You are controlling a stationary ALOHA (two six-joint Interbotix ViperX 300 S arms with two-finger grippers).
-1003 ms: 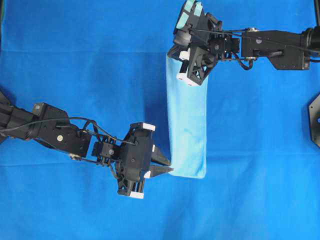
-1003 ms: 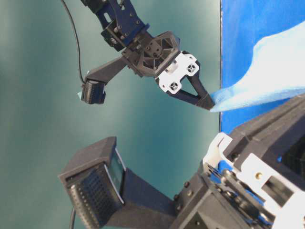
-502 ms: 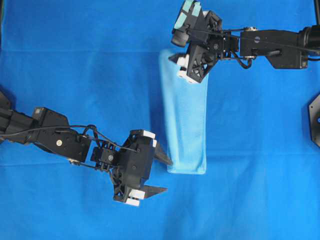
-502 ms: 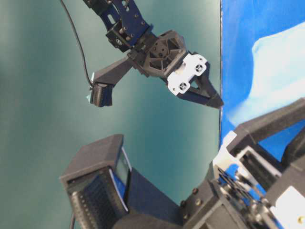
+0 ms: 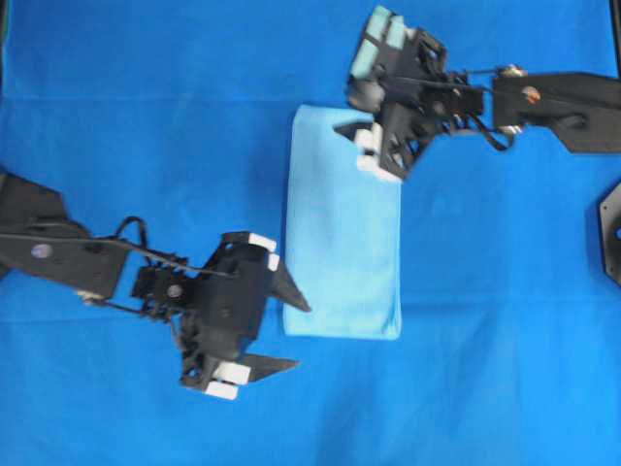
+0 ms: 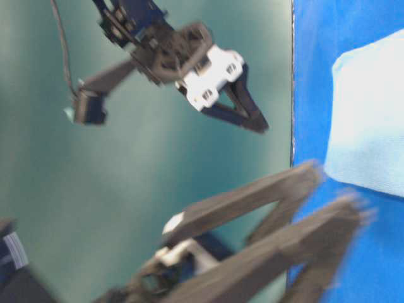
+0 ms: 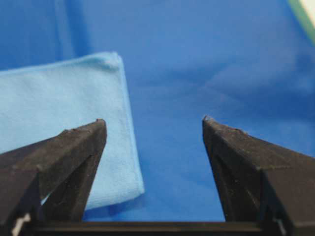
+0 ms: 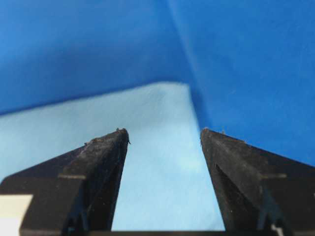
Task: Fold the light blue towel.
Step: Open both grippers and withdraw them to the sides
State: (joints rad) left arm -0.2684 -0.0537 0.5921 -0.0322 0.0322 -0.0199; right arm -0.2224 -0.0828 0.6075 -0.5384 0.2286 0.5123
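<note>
no readable text, no labels, no brands, no numbers, no signs

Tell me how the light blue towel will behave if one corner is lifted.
The light blue towel lies flat in folded layers, so it is probably floppy and would drape and unfold. It looks thin, so likely light. Its textured surface should grip the fingers fairly well.

I saw a deep royal-blue fabric table covering (image 5: pixel 146 116) spread across the whole overhead frame, with soft creases running through its upper part. At the right edge of that frame sat part of a black, angular metal plate (image 5: pixel 610 229). In the table-level frame, a flat teal-green backdrop (image 6: pixel 95 189) filled the left side.
</note>
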